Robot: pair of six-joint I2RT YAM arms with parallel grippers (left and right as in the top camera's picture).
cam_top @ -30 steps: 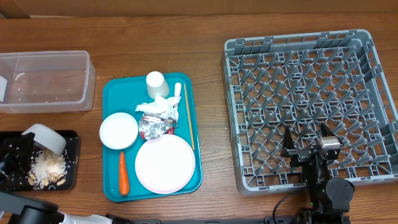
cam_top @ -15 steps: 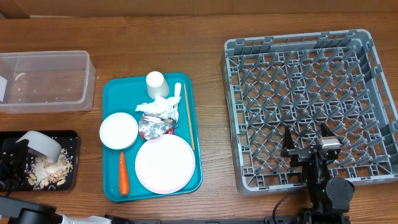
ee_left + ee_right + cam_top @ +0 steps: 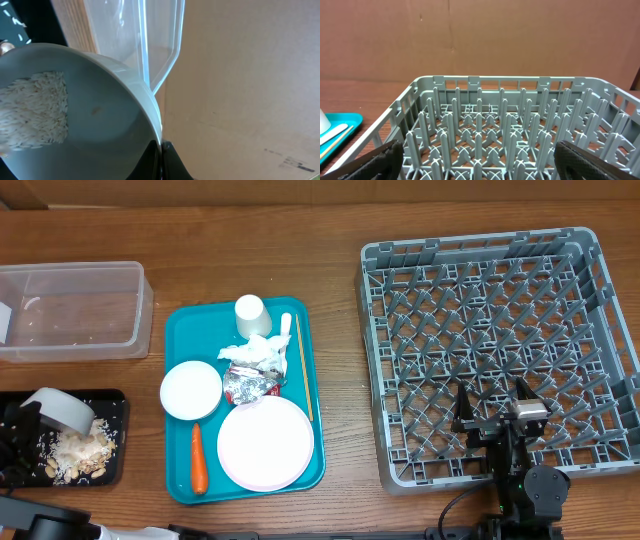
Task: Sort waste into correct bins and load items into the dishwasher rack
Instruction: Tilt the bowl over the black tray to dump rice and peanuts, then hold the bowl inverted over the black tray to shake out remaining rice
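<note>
A: What sits on the wooden table [image 3: 340,220]?
B: The grey rack [image 3: 480,242] under the right gripper [image 3: 492,402]; black tray [image 3: 118,465] below the left gripper [image 3: 161,160], clear tub [image 3: 75,268] beyond; teal tray [image 3: 185,330] between both.

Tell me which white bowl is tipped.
The bowl over the black tray, tilted in the left gripper; the other bowl sits flat on the teal tray.

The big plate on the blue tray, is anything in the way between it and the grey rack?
Nothing visible. Only bare table lies between the plate and the rack, and the rack's floor holds nothing. The open right gripper hovers over the rack's near side.
</note>
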